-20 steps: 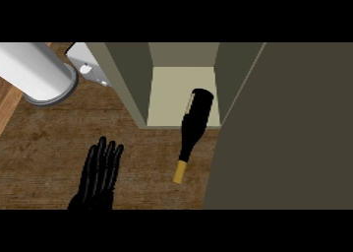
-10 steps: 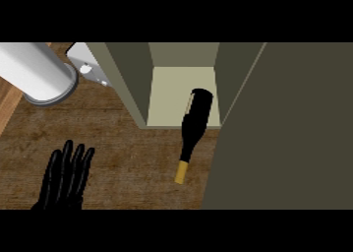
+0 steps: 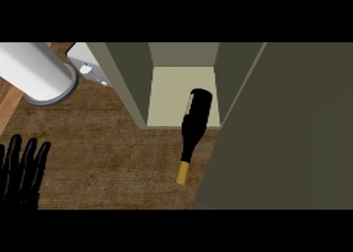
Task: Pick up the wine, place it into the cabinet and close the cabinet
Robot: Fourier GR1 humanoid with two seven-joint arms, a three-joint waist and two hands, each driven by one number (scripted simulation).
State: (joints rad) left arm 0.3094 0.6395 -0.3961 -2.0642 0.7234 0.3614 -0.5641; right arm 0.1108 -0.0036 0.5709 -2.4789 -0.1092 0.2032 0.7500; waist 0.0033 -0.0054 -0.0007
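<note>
A black hand (image 3: pixel 17 170) shows at the near left corner of the wooden desk (image 3: pixel 106 147), fingers straight and pointing away from the robot, holding nothing. It lies at the left of the view, so it reads as the robot's left hand. It is well apart from the bottle and touches nothing on the desk. The right hand is not in view.

To its right, across a stretch of bare wood, lies the wine bottle (image 3: pixel 191 133). It is on its side, dark body pointing far into the cabinet (image 3: pixel 179 88) and gold-capped neck pointing near, out over the desk. The base rests on the pale cabinet floor; the neck and cap lie outside the front edge. So the bottle is only partly in, and that half-in position looks likely to matter: the neck appears to cross the line the door would have to sweep.

The cabinet door (image 3: pixel 288 128) stands open as a broad olive panel filling the right of the view, its edge just beside the bottle's right side. It had presumably been left wide to give access to the shelf.

At the far left stands a large pale cylinder (image 3: pixel 30 71) with a small white fitting (image 3: pixel 88 66) beside it; what they are cannot be told.

Judged from this, the placing looks nearly done, with the closing just begun.
</note>
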